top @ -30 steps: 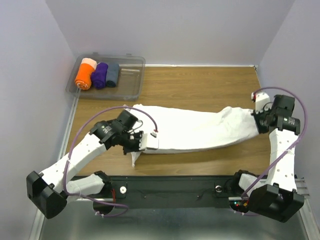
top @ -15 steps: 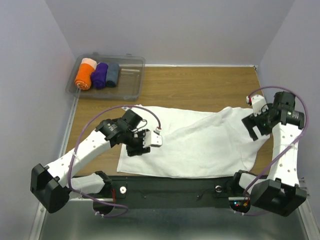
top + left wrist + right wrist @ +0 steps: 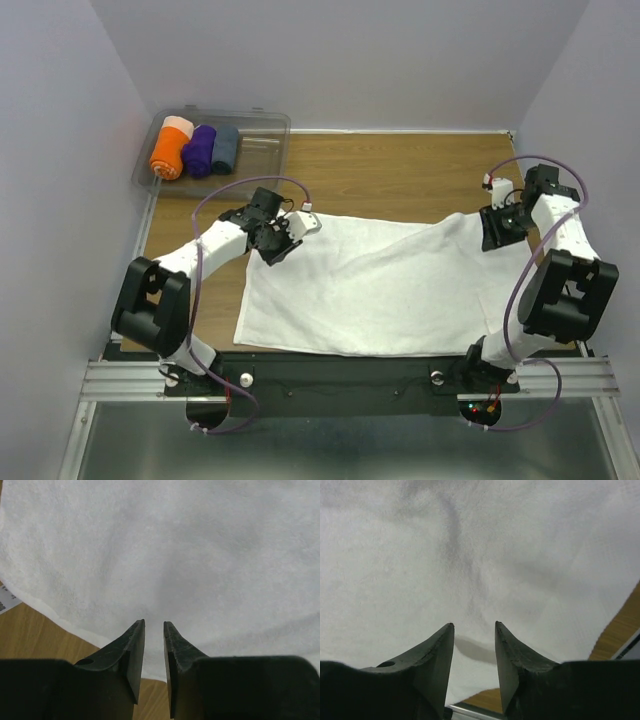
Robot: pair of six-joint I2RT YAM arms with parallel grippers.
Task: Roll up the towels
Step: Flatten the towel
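The white towel (image 3: pixel 380 285) lies spread open and nearly flat on the wooden table, with a low fold running toward its far right corner. My left gripper (image 3: pixel 276 246) hovers over the towel's far left corner, jaws a narrow gap apart and empty. In the left wrist view (image 3: pixel 154 623) the towel (image 3: pixel 175 555) fills the frame beyond the fingertips. My right gripper (image 3: pixel 492 232) is over the towel's far right corner, open and empty. In the right wrist view (image 3: pixel 474 624) the towel (image 3: pixel 470 555) lies under the fingertips.
A clear plastic bin (image 3: pixel 262 165) stands at the back left with an orange roll (image 3: pixel 168 152), a purple roll (image 3: pixel 201 150) and a grey-blue roll (image 3: pixel 226 148). Bare wood (image 3: pixel 400 170) lies behind the towel. The metal rail (image 3: pixel 350 375) runs along the near edge.
The towel went from a bunched, folded strip to spread open toward the near edge. Both grippers let go and moved back to its far corners.
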